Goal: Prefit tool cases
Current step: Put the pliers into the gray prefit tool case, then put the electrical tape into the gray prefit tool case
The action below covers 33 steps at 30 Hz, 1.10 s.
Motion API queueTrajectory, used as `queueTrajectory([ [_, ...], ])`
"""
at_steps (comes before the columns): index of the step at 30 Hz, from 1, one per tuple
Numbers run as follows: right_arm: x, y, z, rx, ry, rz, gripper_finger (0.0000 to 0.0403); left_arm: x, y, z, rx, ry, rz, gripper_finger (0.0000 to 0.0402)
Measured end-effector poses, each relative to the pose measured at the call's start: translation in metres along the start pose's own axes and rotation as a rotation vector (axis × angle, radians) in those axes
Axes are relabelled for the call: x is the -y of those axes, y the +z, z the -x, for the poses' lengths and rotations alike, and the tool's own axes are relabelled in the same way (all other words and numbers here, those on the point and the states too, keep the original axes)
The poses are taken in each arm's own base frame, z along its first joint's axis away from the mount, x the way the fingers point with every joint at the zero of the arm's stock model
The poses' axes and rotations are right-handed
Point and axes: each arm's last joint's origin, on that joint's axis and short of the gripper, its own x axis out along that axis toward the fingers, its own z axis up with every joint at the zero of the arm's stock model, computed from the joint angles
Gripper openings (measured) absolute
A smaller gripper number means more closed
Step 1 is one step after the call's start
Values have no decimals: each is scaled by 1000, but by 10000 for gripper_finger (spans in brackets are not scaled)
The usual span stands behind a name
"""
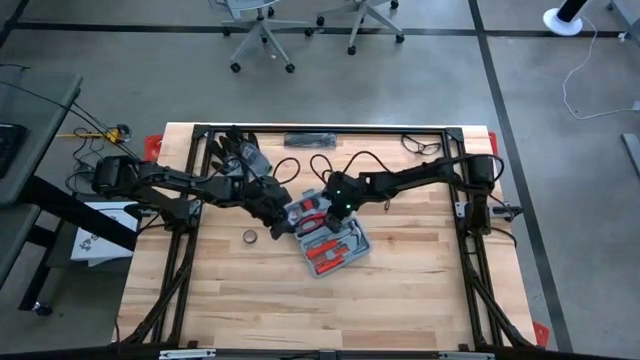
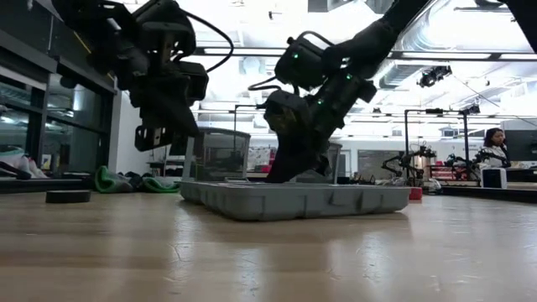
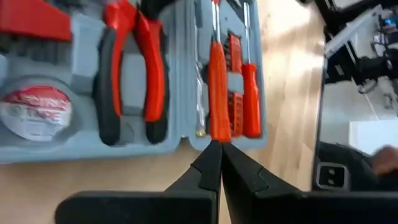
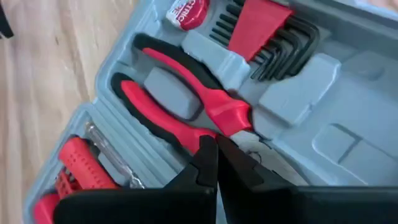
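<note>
The blue-grey tool case (image 1: 337, 246) lies open and flat on the table, seen end-on in the low view (image 2: 302, 200). It holds red-and-black pliers (image 4: 180, 102), orange screwdrivers (image 3: 216, 81), a tape roll (image 3: 38, 112) and hex keys (image 4: 286, 43). My right gripper (image 4: 214, 142) is shut and reaches down into the case (image 1: 322, 207). My left gripper (image 3: 219, 146) is shut and hovers above the case's left edge (image 1: 278, 218), clear of it in the low view (image 2: 159, 138). My right gripper has its shut fingertips (image 4: 208, 152) on the pliers, just by the red pivot part (image 4: 233, 115) where the handles meet. It comes slanting from above, pointing down into the case. The pliers lie in their recess, and the case rests flat on the table.
A small black tape roll (image 1: 250, 237) lies on the table left of the case. Dark gloves (image 1: 235, 152), a flat black object (image 1: 310, 138) and a pair of glasses sit toward the far edge. Bare wood (image 1: 300, 310) stretches toward the near edge. A person (image 2: 495, 147) is far behind.
</note>
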Motion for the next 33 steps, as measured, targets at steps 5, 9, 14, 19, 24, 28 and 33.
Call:
queueTrajectory([
  [5,-2,2,15,10,-9,-2,0,0,-2,3,-23,0,6,3],
  [9,-14,12,44,88,8,40,0,5,-5,14,-26,1,4,3],
  [14,-20,13,72,116,-54,79,0,3,-33,37,-183,174,26,3],
  [19,-21,13,89,139,-116,107,0,-4,-62,60,-314,465,45,3],
  [24,-17,16,93,150,-126,107,0,-4,-67,68,-257,574,57,16],
  [28,-14,17,94,152,-133,99,0,-5,-66,65,-236,591,95,57],
  [33,-13,17,94,158,-150,97,0,-8,-65,57,-253,628,87,112],
])
